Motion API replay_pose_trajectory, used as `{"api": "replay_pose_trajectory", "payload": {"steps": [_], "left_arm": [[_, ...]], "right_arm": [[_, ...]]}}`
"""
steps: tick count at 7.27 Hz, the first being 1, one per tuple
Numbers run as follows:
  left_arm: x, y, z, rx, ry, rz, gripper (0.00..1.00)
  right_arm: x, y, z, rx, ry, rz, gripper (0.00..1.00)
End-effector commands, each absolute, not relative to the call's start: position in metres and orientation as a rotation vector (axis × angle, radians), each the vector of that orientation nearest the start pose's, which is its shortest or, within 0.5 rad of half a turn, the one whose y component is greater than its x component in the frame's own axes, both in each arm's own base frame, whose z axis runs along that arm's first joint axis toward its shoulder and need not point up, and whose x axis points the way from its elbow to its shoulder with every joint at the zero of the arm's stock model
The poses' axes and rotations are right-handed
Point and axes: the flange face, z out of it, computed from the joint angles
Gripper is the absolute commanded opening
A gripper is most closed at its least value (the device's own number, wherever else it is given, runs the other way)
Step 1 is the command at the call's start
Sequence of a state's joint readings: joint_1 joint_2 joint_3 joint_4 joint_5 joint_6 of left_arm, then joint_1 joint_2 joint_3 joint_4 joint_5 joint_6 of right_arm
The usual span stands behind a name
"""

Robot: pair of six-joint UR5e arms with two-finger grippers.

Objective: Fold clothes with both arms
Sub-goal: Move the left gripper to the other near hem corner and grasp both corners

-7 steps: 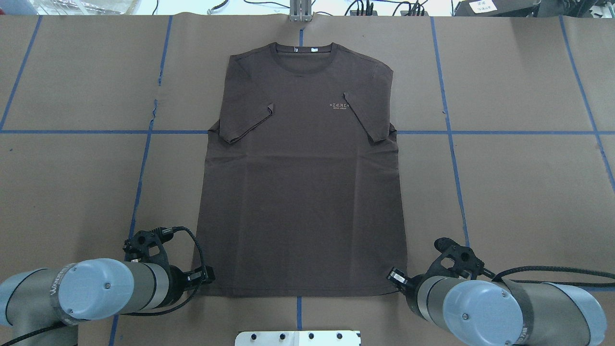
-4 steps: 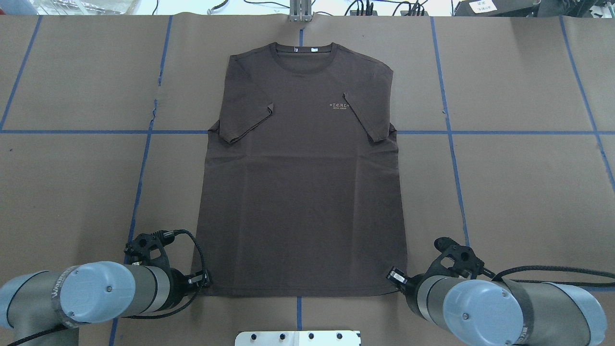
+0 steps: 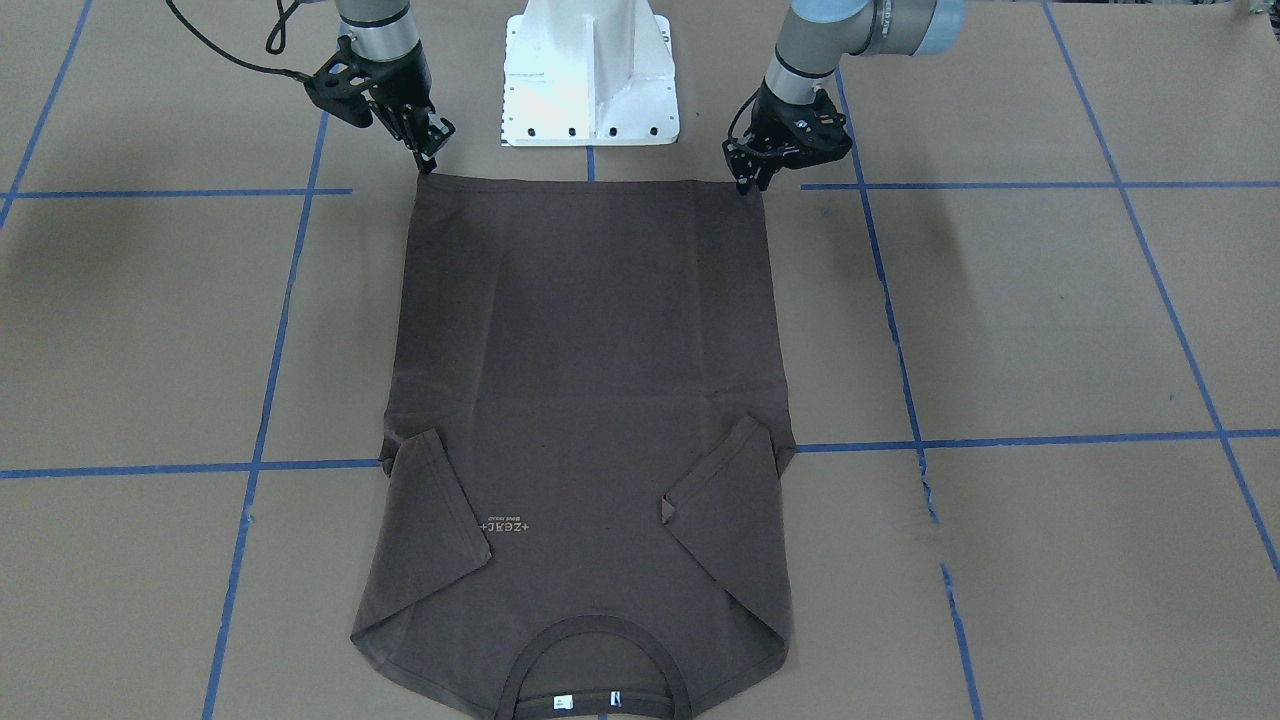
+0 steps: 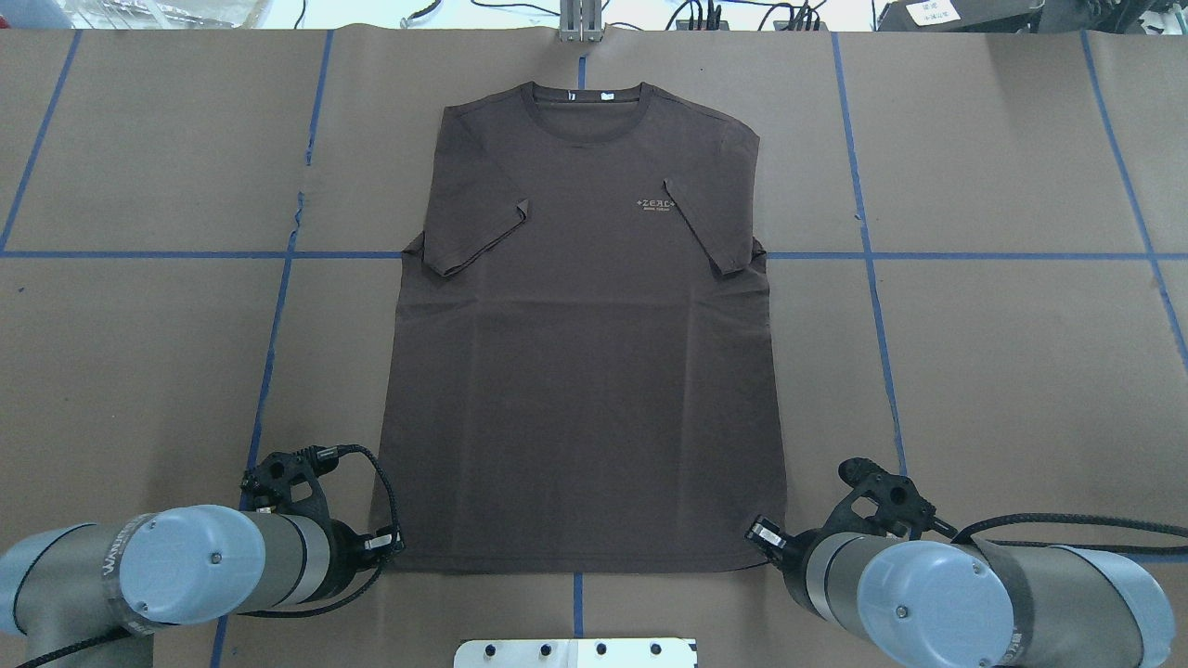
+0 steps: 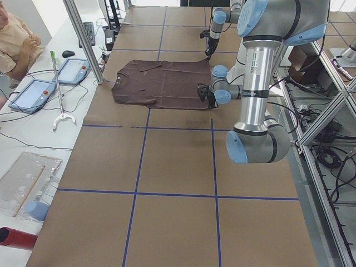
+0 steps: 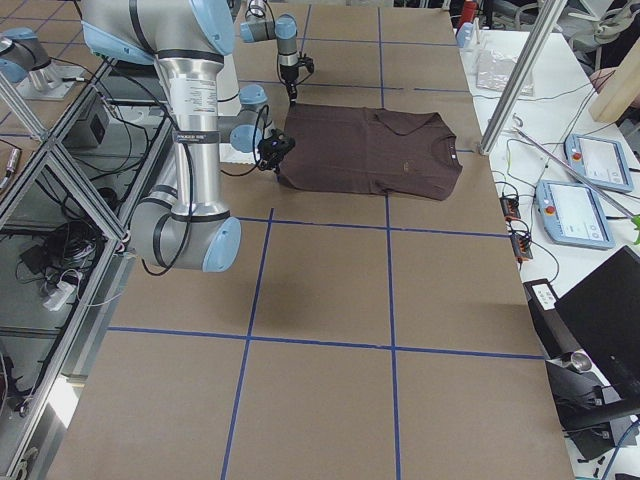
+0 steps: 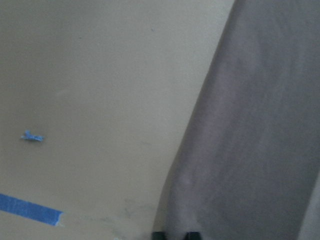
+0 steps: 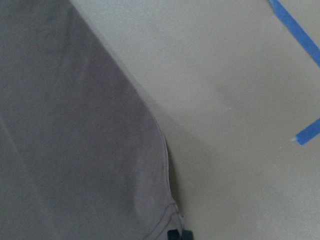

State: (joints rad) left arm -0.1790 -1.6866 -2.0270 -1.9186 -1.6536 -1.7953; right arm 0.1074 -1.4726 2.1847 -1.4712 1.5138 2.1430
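Since a second ago the left gripper (image 4: pixel 390 540) has slid slightly back toward the robot's base; the right gripper (image 4: pixel 759 532) sits as before. Each meets a near hem corner of the T-shirt (image 4: pixel 585 371). From above the wrists hide the fingers, and the wrist views show only black fingertips (image 7: pixel 159 236) at the frame's bottom edge, but the left gripper is nearly closed, though whether it is still closing cannot be told, and the right one is shut. The dark brown shirt lies flat on the table (image 4: pixel 974 371), stretching ahead between both grippers, collar farthest, sleeves folded inward.
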Motion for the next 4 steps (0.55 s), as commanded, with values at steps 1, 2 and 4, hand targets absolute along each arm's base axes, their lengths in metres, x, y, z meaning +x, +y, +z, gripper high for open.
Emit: {"api": "replay_pose_trajectory", "payload": {"steps": [1, 2, 4], "left_arm": [[0.483, -0.214, 0.344, -0.104, 0.941, -0.331, 0.0], [0.477, -0.213, 0.333, -0.107, 0.965, -0.328, 0.0], [0.451, -0.206, 0.297, -0.142, 1.044, -0.302, 0.0]], "right_arm": [[-0.459, -0.189, 0.322, -0.139, -0.824, 0.665, 0.0], [-0.455, -0.189, 0.316, -0.142, -0.837, 0.663, 0.0], [-0.434, -0.189, 0.301, -0.147, -0.869, 0.666, 0.0]]}}
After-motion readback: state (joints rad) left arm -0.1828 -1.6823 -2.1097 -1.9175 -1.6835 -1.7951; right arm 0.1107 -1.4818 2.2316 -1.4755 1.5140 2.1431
